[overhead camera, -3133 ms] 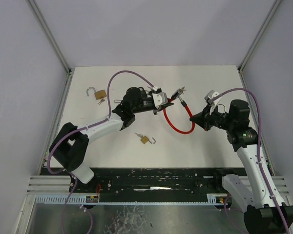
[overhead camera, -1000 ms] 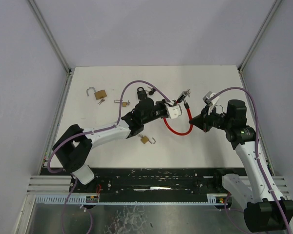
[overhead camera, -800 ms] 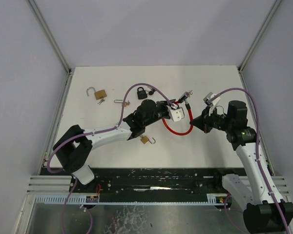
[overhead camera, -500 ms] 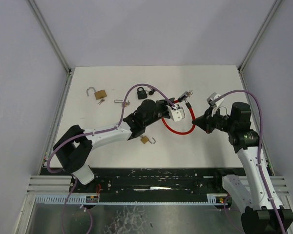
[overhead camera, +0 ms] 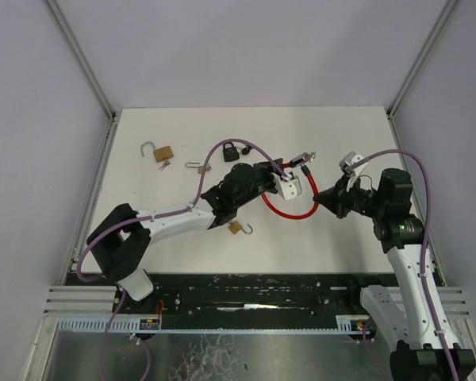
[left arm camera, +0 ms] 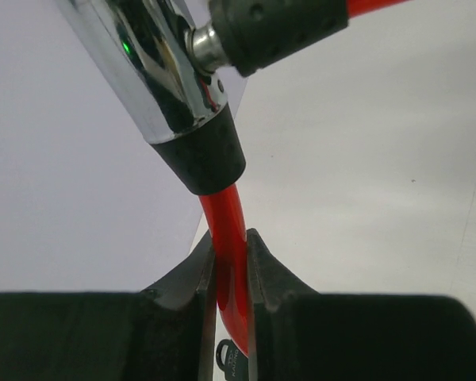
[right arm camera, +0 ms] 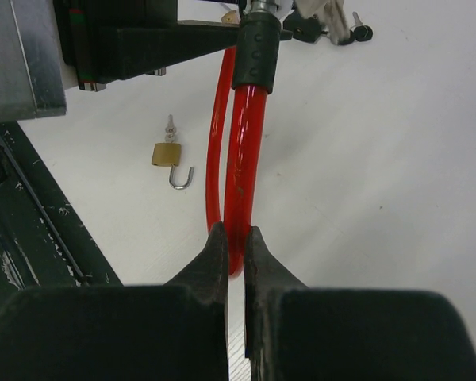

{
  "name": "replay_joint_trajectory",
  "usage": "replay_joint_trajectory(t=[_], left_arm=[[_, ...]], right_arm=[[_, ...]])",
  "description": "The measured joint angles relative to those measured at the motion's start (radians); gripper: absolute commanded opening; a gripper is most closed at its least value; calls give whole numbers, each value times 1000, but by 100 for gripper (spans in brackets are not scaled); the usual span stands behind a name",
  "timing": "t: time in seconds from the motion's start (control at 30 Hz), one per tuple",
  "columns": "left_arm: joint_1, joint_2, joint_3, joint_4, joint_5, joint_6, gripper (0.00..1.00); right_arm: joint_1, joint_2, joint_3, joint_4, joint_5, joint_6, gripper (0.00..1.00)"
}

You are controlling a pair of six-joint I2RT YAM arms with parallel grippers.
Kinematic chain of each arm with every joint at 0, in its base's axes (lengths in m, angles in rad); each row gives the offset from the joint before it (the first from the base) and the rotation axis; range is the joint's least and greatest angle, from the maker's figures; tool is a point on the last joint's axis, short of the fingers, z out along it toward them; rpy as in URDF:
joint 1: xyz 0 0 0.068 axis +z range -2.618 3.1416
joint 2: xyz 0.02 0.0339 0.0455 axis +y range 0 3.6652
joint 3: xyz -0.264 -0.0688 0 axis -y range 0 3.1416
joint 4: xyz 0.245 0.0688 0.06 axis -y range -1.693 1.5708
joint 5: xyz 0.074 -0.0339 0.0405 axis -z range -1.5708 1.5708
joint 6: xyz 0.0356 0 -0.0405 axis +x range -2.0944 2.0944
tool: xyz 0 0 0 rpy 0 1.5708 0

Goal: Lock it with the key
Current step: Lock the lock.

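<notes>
Both clenched: left fingers (left arm camera: 189, 274) grip my red cable lock (overhead camera: 292, 216) beside its chrome barrel (left arm camera: 151, 63), right fingers (right arm camera: 213, 255) its far bend; long axis spans between them.

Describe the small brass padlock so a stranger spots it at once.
On the white table, look nearer than the left arm and its forearm. The small brass padlock lies there, shackle open. The larger brass padlock sits far left, the black padlock beyond the arm.
</notes>
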Motion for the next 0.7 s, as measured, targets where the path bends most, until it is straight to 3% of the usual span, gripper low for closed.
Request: replay_joint_trajectory(t=[0.7], left_arm=[[-51,66,0,23,-105,220,0]], right_arm=[[-1,81,-86,108,111,0,0]])
